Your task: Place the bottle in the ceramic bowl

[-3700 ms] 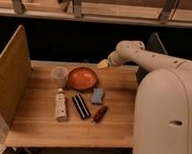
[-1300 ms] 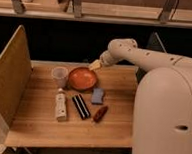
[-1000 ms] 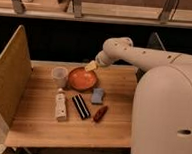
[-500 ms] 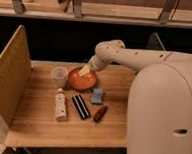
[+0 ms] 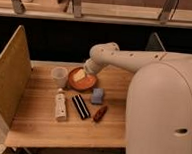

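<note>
The bottle [image 5: 60, 105] is slim and cream-white with a narrow cap, and it lies flat on the wooden table [image 5: 35, 124], left of centre, cap pointing away. The ceramic bowl [image 5: 91, 84] is a round, glossy orange-red dish behind it and to the right. My gripper [image 5: 79, 75], pale yellow at its tip, hangs over the bowl's left half and hides part of its inside. It is open, and nothing shows between its fingers. About a bowl's width of table separates the gripper from the bottle.
A translucent cup [image 5: 59, 76] stands just left of the bowl. A black striped bar [image 5: 80, 106], a blue block [image 5: 97, 95] and a dark red oblong item [image 5: 100, 113] lie in front of the bowl. A wooden side panel [image 5: 9, 79] walls the left. My white body [image 5: 162, 112] fills the right.
The arm has swung left, carrying the gripper from beyond the bowl's right rim to above the bowl. The bottle and the other items have not moved.
</note>
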Controlling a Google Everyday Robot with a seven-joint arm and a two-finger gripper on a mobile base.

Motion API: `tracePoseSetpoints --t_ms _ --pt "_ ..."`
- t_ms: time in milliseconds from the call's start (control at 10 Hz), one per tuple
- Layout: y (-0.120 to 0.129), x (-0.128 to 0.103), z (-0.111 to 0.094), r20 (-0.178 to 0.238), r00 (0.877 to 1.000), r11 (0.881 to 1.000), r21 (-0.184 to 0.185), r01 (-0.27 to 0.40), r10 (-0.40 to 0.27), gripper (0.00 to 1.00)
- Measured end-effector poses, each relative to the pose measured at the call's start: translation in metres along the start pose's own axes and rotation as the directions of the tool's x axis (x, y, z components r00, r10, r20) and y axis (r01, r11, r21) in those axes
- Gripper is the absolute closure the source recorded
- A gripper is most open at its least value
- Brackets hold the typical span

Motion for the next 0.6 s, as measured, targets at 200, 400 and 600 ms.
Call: tracePoseSetpoints --t_ms 200,400,600 --pt "0.033 0.016 0.011 -0.05 0.997 0.998 -0.041 0.051 -0.053 0.2" --pt "0.065 0.02 0.019 -0.066 0.996 0.993 -0.11 0.049 -0.056 0.2" --pt "0.094 0.017 0.032 -0.076 0.995 0.983 -0.177 0.049 -0.064 0.2"
